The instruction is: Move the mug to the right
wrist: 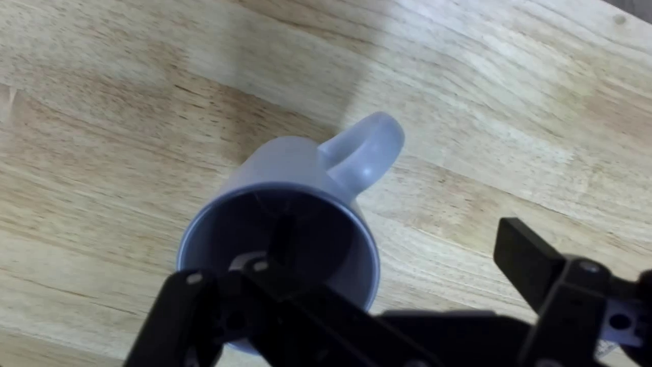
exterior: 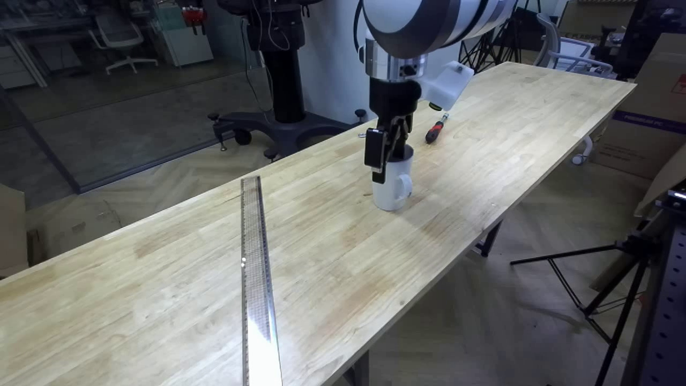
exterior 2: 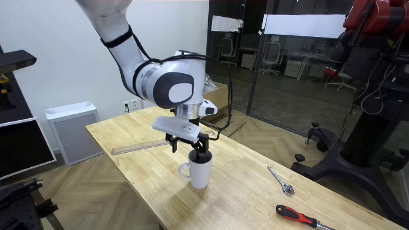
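The jaws stand well apart and grip nothing: one reaches down into the mouth of the white cylindrical ceramic mug (exterior 2: 201,174), dark inside, while the other hangs outside it, so that part of the mug's wall falls between them. As for progress, the approach to the mug looks done, and closing on the wall, carrying the mug to the right and letting go seem to be left; yet the same pose could belong to a release at the end, and nothing visible marks a goal. In the wrist view the outer jaw sits to the right of the wall with a plain gap; whether the inner one touches the wall cannot be told. The smooth white side handle (wrist: 381,148) points away to the right there, out of the line between the jaws. The mug stands upright on the pale wooden surface (exterior: 332,257), well inside its edges. Farther out, in an exterior view, a long clear ruler (exterior: 254,257) lies to the left and nearer, well apart from the mug; in an exterior view, a silver metal adjustable wrench (exterior 2: 277,176) and a slim tool with a red and black handle (exterior 2: 295,216) lie to the mug's right, the tool nearer.
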{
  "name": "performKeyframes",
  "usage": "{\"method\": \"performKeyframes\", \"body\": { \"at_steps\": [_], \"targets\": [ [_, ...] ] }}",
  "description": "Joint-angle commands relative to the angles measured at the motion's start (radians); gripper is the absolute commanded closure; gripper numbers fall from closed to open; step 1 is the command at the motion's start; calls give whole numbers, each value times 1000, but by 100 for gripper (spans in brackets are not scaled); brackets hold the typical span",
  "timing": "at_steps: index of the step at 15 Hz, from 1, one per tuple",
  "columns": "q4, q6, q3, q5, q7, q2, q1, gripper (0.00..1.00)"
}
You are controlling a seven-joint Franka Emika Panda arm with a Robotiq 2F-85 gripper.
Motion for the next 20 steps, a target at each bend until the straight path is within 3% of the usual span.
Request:
{"method": "performKeyframes", "body": {
  "at_steps": [1, 11, 13, 20],
  "targets": [
    [51, -26, 24, 10, -39, 32, -31, 26],
    [70, -27, 17, -9, -43, 31, -33, 95],
    [69, -29, 15, -11, -42, 30, -32, 100],
    [107, -80, -34, -52, -18, 28, -28, 98]
  ]
}}
